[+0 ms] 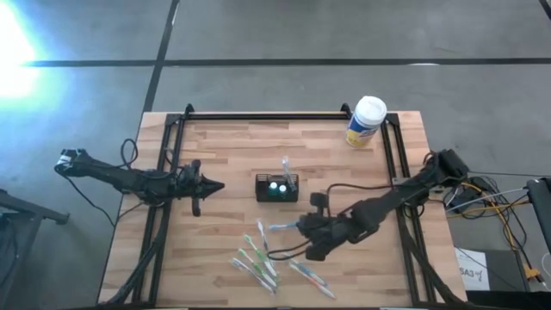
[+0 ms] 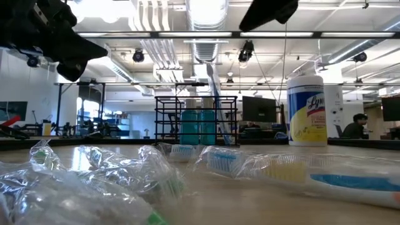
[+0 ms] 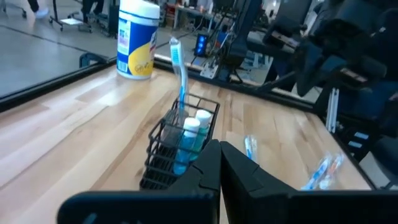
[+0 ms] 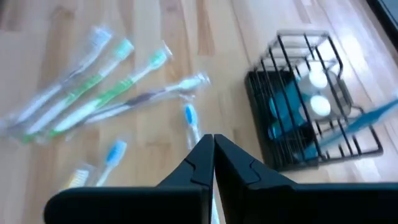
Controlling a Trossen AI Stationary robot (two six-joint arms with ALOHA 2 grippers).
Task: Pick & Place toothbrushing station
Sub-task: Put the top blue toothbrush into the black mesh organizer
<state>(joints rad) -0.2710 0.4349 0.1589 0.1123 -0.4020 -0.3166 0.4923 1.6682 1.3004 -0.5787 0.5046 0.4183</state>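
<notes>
Here I see the right gripper (image 4: 213, 144) closed above a blue toothbrush (image 4: 191, 122) beside the organiser box (image 1: 276, 188). The left gripper (image 3: 219, 155), fingers pressed together, waits left of it.

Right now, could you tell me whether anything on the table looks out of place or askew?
Mostly the wrapped toothbrushes: they lie scattered at mixed angles on the wood, outside the black organiser, which holds only one leaning brush and two tubes. Nothing looks spilled or broken.

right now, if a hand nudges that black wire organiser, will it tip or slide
The black wire organiser probably slides easily: it looks light and open-framed on smooth wood. The tall toothbrush standing in it may wobble, and a high push could tip it.
</notes>
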